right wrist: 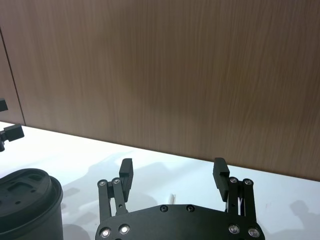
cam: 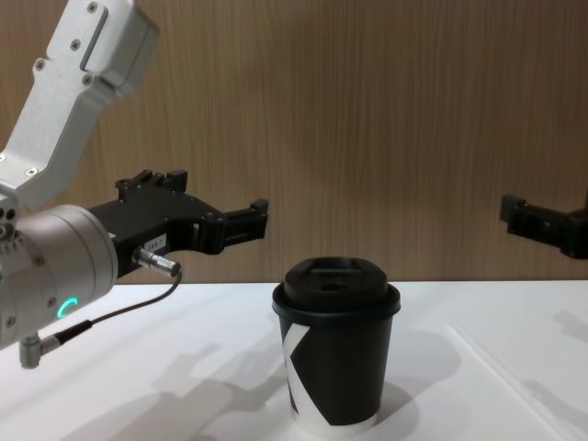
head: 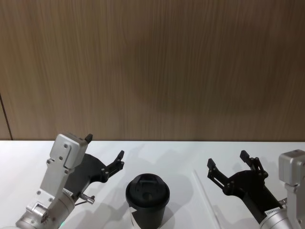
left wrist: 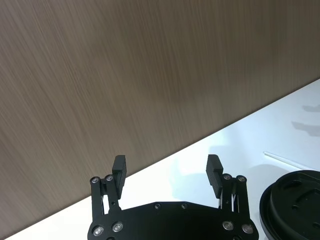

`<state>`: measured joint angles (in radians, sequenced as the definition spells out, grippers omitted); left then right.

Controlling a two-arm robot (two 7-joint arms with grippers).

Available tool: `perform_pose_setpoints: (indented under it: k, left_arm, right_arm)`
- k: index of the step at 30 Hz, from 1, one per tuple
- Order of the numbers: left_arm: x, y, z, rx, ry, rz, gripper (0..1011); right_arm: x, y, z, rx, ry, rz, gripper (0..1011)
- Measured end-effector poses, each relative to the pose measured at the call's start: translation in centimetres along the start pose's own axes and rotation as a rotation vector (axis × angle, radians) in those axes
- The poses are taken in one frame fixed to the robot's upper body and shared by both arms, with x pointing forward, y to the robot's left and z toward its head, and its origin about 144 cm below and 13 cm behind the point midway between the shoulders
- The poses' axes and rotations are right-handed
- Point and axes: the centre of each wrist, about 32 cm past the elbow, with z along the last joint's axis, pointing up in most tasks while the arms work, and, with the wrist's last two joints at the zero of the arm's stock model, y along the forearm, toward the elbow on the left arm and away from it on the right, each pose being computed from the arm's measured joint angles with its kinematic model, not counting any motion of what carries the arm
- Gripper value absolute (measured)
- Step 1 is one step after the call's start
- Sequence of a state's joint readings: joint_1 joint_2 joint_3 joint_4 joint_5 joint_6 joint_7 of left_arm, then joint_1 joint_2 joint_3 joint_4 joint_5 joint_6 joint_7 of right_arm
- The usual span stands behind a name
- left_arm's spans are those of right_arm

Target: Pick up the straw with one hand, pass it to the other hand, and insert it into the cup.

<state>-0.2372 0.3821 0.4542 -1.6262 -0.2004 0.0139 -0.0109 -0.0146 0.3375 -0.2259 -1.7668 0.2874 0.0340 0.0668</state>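
The cup [head: 147, 199], black with a domed lid, stands on the white table between my two arms; its lid also shows in the left wrist view [left wrist: 295, 200] and the chest view [cam: 335, 354]. The straw [head: 206, 196] lies flat on the table just right of the cup, a thin white line running away from me [cam: 496, 367] [left wrist: 287, 161]. My left gripper [head: 105, 146] hovers open and empty to the left of the cup [left wrist: 167, 162]. To the right, above the straw, my right gripper [head: 227, 160] is open and empty too [right wrist: 172, 165].
A brown wood-grain wall [head: 152, 67] rises along the far edge of the white table [head: 162, 152]. A thin dark cable [cam: 119, 312] hangs from my left wrist. Bare tabletop lies behind the cup.
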Motion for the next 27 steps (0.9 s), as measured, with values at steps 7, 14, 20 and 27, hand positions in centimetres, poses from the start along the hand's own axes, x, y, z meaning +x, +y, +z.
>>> perform_pose_setpoints:
  k: [7,14,20,27]
  left_arm:
    - [0.0,0.0,0.0,0.0,0.0,0.0,1003]
    - [0.0,0.0,0.0,0.0,0.0,0.0,1003]
    - [0.0,0.0,0.0,0.0,0.0,0.0,1003]
    - [0.0,0.0,0.0,0.0,0.0,0.0,1003]
  right_arm:
    - [0.0,0.0,0.0,-0.001,0.0,0.0,1001]
    - [-0.2,-0.1,0.2,-0.036,-0.009,0.002,1001]
    - [-0.5,-0.2,0.7,-0.086,-0.015,0.006,1001]
    - [-0.9,-0.6,1.4,-0.18,-0.017,0.02,1001]
